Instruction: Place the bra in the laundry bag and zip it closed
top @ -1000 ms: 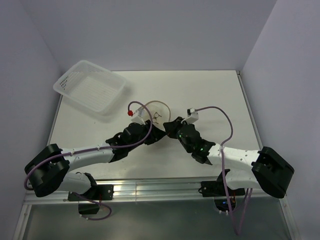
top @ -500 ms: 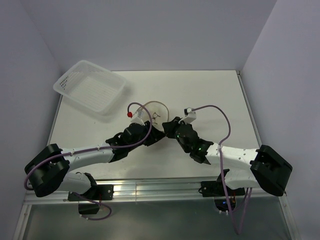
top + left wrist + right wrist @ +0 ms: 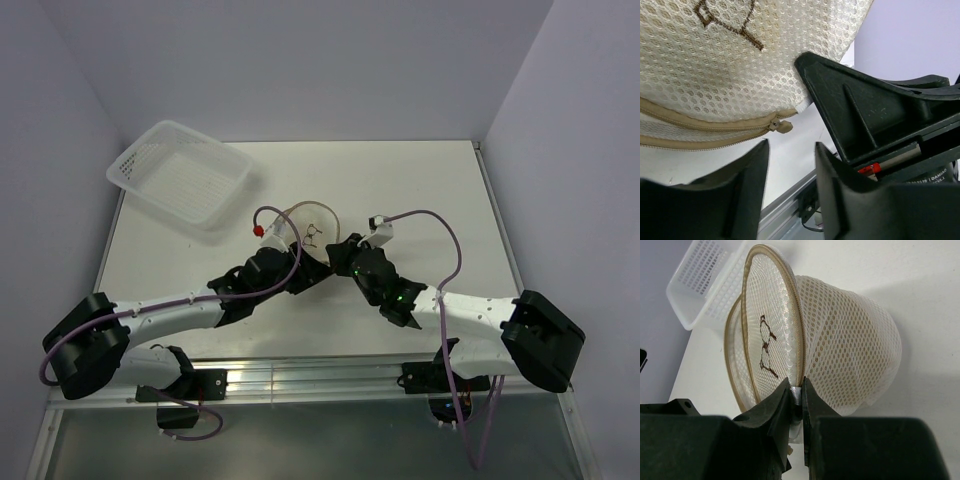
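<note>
Your laundry bag point(image 3: 313, 222) sat mid-frame. The right gripper point(image 3: 801, 395) was pinched on its rim edge. The left gripper point(image 3: 790, 165) stood open just under the zipper pull point(image 3: 780, 125), holding nothing. Tabletop point(image 3: 430, 190) stretched rightward; the basket point(image 3: 180, 185) crowded the upper left.

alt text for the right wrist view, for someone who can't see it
The right gripper pinches the white seam at the rim of a round mesh laundry bag standing upright on a white table, its tan-edged flap lid ajar. A white perforated basket sits behind.
</note>
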{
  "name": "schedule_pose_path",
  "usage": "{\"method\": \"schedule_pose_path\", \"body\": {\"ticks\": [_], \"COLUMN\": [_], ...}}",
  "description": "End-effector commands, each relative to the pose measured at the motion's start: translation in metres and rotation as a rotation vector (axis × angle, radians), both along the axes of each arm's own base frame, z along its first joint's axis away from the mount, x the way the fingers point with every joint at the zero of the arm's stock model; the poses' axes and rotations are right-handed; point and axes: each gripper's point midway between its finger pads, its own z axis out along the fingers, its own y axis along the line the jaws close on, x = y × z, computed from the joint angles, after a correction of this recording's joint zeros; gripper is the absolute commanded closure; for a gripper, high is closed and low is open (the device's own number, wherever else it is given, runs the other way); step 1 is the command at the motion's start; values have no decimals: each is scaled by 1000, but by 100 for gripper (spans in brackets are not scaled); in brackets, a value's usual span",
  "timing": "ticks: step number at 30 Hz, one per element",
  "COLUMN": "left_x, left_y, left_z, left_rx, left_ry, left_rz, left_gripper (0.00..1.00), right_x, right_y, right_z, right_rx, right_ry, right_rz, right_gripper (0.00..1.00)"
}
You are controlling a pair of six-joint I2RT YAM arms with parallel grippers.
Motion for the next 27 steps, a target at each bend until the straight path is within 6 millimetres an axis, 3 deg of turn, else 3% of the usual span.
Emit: {"method": "schedule_pose_path", "body": {"ticks": [1, 7, 17, 27], "left_x": [-1, 5, 18, 26], "left_y": [-10, -16, -7, -11], "left_z": [28, 26, 29, 24], "left_rx": [-70, -61, -53, -25], "left_ry": [-35, -44, -87, -93], "left_rz": [-17, -12, 69, 81], "left_gripper": [56, 65, 64, 63], "right_x": [3, 1, -1, -2], "right_y": [-3, -4, -2, 1], "right_z": [17, 18, 17, 15], "right_rx": [8, 22, 24, 17], "right_ry": [-42, -50, -52, -51], "right_rz": [-31, -22, -8, 5], "right_gripper": [100, 100, 100, 100]}}
